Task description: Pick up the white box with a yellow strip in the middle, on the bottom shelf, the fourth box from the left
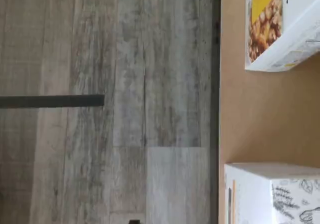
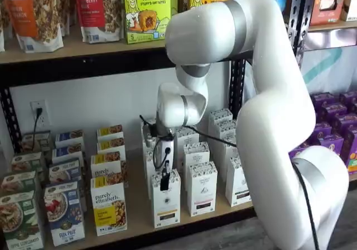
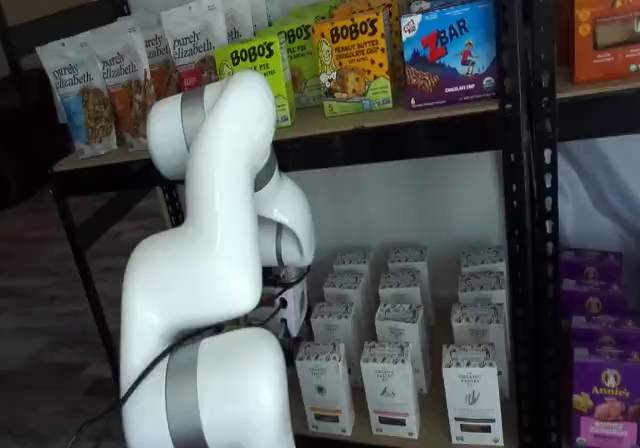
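The gripper hangs in front of the white box at the bottom shelf's front edge. Its fingers grip nothing. Three white cartons line that edge.

The wrist view looks down, close, over the front edge of the bottom shelf onto the wooden floor. One shelf view faces the shelves from the front, quite near; the other looks from the side, at an angle. Both share the arm and the white cartons.
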`<state>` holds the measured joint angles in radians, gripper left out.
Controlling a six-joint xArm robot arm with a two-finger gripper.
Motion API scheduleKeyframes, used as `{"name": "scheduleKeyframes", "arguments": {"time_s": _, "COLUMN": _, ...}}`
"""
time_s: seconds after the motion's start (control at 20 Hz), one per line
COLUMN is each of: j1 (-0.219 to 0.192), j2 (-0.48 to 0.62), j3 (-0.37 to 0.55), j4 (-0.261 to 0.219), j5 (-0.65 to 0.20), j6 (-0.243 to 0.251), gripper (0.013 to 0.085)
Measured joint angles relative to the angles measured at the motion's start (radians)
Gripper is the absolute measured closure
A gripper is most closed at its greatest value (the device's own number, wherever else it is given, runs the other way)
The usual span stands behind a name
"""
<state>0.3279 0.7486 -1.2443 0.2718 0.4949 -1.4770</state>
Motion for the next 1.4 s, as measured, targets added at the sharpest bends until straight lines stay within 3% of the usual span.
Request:
{"name": "scheduleKeyframes", "arguments": {"time_s": 0.35, "j1": -0.011, "j2": 0.038, "j3": -0.049, "j4": 0.011, "j5": -0.007, "j6": -0.019, "gripper": 0.013}}
{"name": "scheduleKeyframes", "arguments": {"time_s": 0.8, "j1": -0.041, "j2": 0.141, "j3": -0.206, "j4": -0.096, "j5": 0.066, "j6": 0.051, "gripper": 0.013}}
{"name": "scheduleKeyframes", "arguments": {"time_s": 1.0, "j1": -0.058, "j2": 0.213, "j3": -0.314, "j4": -0.182, "j5": 0.125, "j6": 0.11, "gripper": 0.013}}
{"name": "scheduleKeyframes", "arguments": {"time_s": 1.4, "j1": -0.073, "j2": 0.284, "j3": -0.399, "j4": -0.22, "j5": 0.153, "j6": 0.127, "gripper": 0.013}}
